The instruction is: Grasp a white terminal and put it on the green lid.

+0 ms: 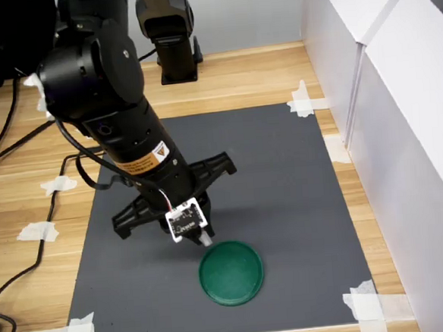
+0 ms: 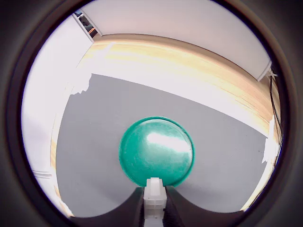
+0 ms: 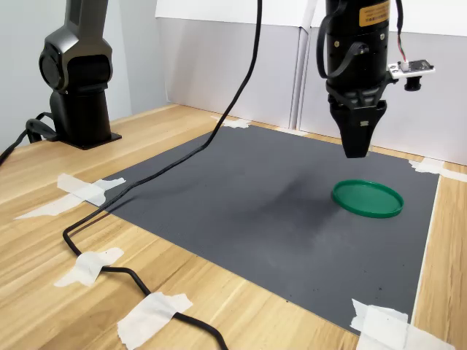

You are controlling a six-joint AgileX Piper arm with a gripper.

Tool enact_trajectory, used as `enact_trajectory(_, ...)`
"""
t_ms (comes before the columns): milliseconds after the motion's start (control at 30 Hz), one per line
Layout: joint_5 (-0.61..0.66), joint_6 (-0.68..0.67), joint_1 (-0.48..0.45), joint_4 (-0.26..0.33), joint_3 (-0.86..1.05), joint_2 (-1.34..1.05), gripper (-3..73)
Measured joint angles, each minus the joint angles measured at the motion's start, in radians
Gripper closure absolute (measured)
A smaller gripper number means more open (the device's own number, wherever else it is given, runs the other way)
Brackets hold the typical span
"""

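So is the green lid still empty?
Empty: the green lid is bare in all three views, and the white terminal sits between the gripper's jaws.

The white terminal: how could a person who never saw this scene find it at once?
Find the dark grey mat on the wooden table, then the black arm above it. The white terminal sits pinched in the pincer, just short of the green lid; it is the only small white block, unlike the flat tape scraps.
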Motion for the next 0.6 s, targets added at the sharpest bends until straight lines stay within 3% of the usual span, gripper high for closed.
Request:
enact_trajectory(300, -0.069, -0.011, 0.01, 0.011, 0.0, 0.033, 54.6)
enact_trajectory(400, -0.077, -0.02, 0.01, 0.013, 0.0, 0.036, 45.9)
enact_trajectory(600, -0.076, -0.021, 0.01, 0.013, 0.0, 0.04, 21.0)
